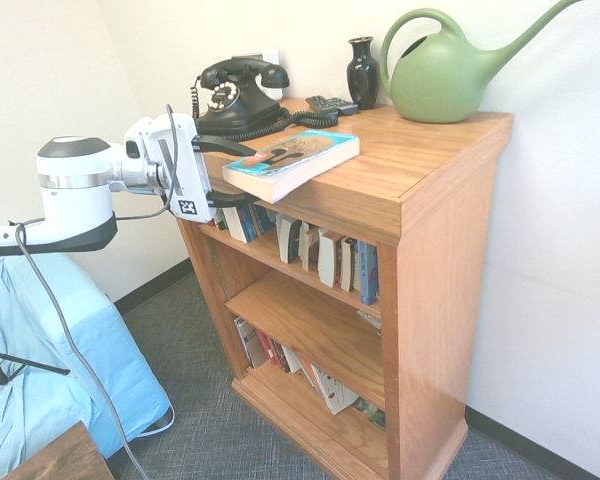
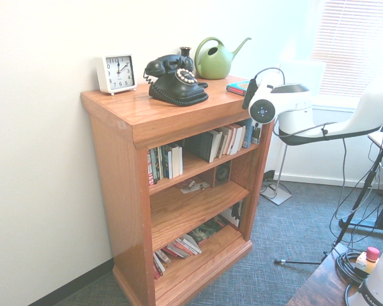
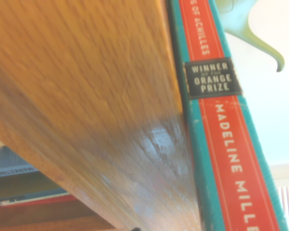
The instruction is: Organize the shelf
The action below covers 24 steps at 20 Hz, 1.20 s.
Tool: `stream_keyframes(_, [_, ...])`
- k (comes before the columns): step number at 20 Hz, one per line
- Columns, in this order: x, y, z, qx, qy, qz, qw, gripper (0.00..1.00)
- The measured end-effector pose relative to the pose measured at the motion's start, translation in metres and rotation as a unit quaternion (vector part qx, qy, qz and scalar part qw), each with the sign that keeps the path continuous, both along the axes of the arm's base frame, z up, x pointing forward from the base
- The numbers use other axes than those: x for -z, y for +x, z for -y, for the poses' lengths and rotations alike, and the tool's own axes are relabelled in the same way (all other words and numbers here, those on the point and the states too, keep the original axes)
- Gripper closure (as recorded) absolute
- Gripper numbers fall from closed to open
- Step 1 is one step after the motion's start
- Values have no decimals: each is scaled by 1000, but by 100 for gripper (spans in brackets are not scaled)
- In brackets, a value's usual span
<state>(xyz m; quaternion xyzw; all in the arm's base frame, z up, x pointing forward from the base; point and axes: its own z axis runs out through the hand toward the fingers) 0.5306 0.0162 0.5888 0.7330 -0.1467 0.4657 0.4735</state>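
At the shelf (image 1: 420, 190) top's edge, the level arm's gripper (image 1: 242, 172) straddles a flat paperback (image 1: 292, 162).

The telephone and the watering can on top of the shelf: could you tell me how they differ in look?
The telephone is glossy black, squat, with a rotary dial and coiled cord; the watering can is matte green, rounded, with a looped handle and long thin spout. The telephone stands toward one end of the shelf top, the watering can toward the other. Both stand upright.
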Motion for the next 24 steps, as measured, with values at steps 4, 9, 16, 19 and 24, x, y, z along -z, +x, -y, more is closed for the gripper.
stream_keyframes(4, [-2, 9, 10, 12, 4, 0, 1000, 0])
stream_keyframes(9, [2, 12, 16, 22, 4, -5, 1000, 100])
stream_keyframes(16, [5, 14, 22, 27, 4, -8, 1000, 100])
stream_keyframes(19, [6, 14, 21, 27, 4, -9, 1000, 100])
stream_keyframes(24, [4, 15, 21, 26, 4, -7, 1000, 100])
